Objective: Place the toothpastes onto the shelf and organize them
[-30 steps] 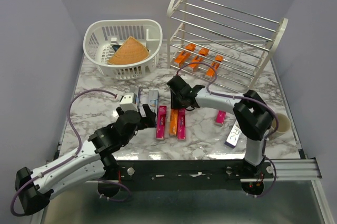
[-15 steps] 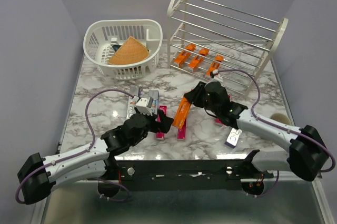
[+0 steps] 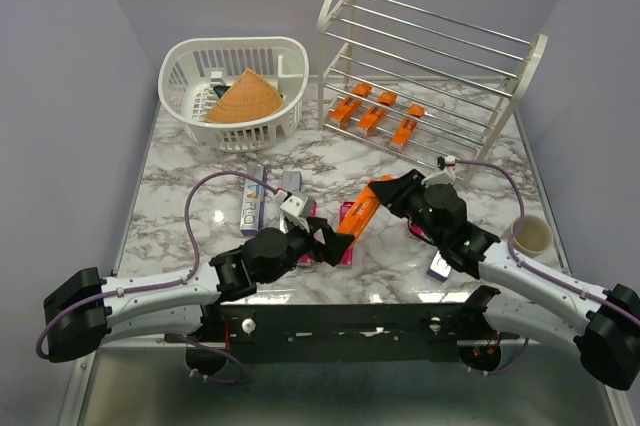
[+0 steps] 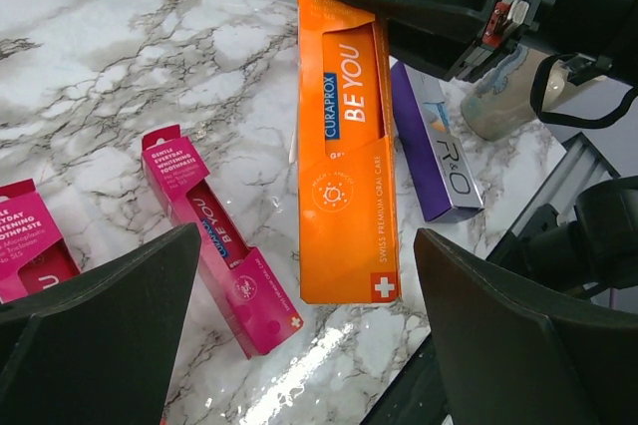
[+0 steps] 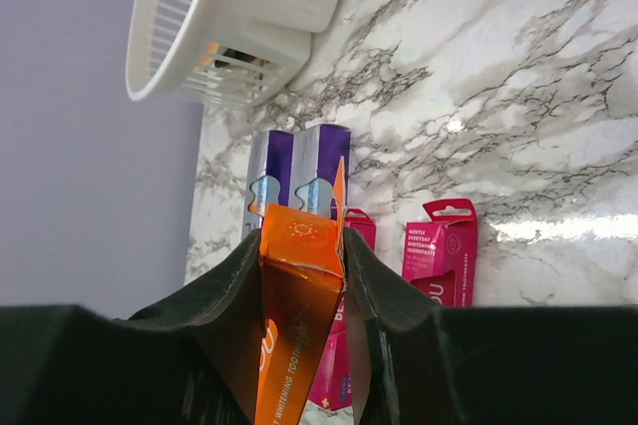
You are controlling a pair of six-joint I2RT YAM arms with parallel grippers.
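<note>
Carton [image 4: 344,166], orange, clamped in right tool [image 5: 299,255], just ahead of gaping left tool [image 4: 307,235].

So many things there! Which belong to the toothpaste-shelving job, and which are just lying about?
Job: shelf; shelved orange cartons; held orange carton; pink cartons; silver-purple cartons.
Lying about: white basket; woven cone; tan cup.

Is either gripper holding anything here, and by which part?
The right gripper clamps the orange toothpaste carton near one end; the left gripper is open, holding nothing.
</note>
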